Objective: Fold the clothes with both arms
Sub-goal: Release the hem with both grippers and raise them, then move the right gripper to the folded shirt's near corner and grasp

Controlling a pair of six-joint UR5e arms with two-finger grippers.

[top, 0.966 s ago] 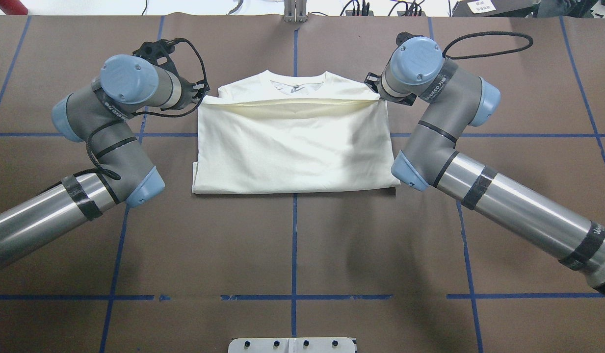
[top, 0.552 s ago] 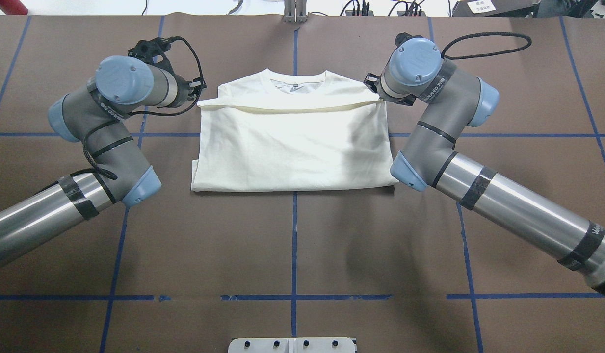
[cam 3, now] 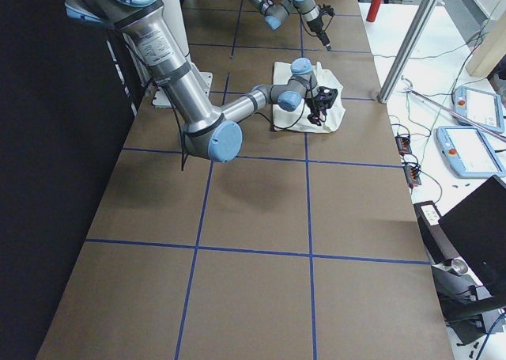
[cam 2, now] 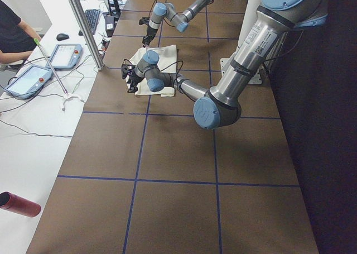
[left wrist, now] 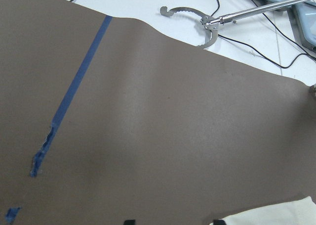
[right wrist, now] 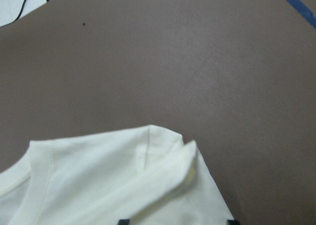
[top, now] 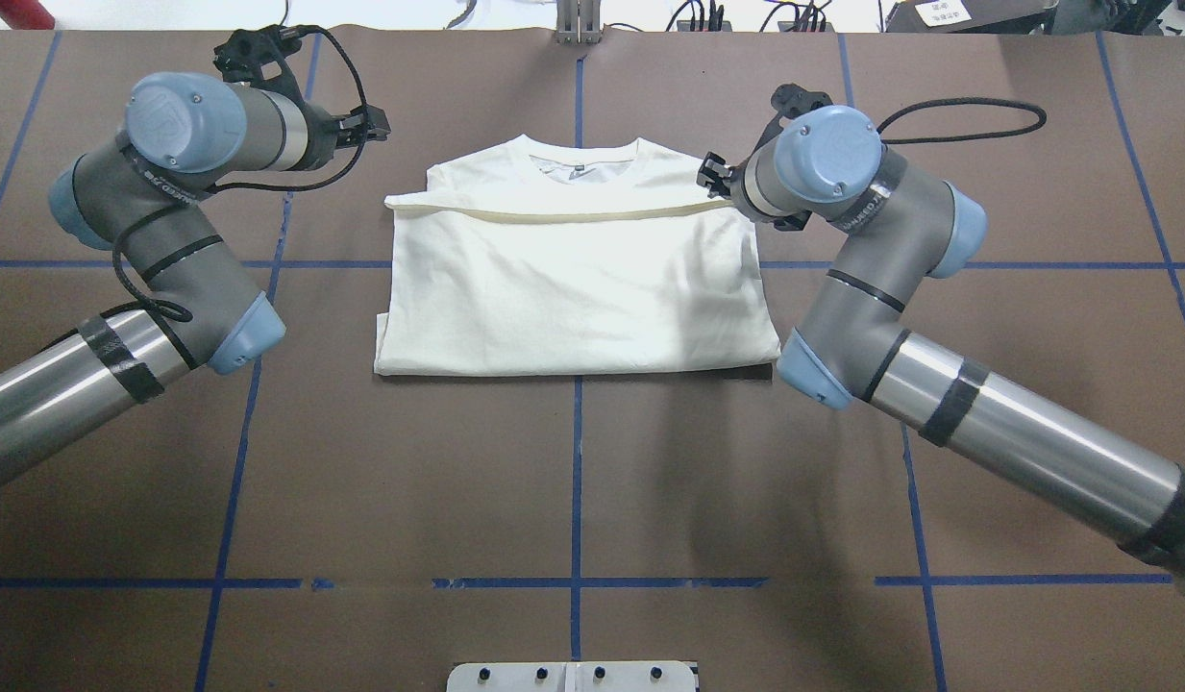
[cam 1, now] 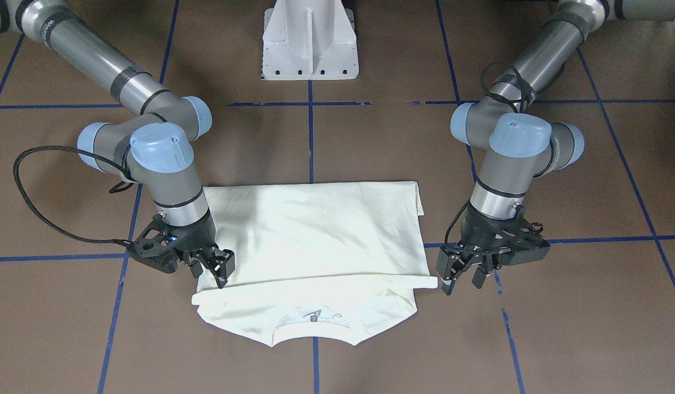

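The cream-white shirt (top: 573, 288) lies flat on the brown table, folded in half, with its ribbed collar (top: 578, 154) at the far side and a small dark print showing near it. My left gripper (top: 379, 125) is open and off the cloth, out beyond the left end of the fold edge (cam 1: 437, 282). In the front view the left gripper (cam 1: 460, 284) hangs just beside that corner, touching nothing. My right gripper (cam 1: 214, 273) is open at the other end of the fold. Its wrist view shows the shirt corner (right wrist: 108, 185) lying loose between the spread fingertips.
The white pedestal (cam 1: 310, 44) stands at the robot's side of the table. Blue tape lines (top: 578, 481) cross the brown cover. Past the far edge, a metal grabber tool (left wrist: 207, 24) and cables lie on a white bench. A person (cam 2: 11, 30) sits at the side bench.
The raised fold edge has dropped flat onto the shirt. My left gripper has let go and drawn away to the left and far side. The right gripper stays by its corner.
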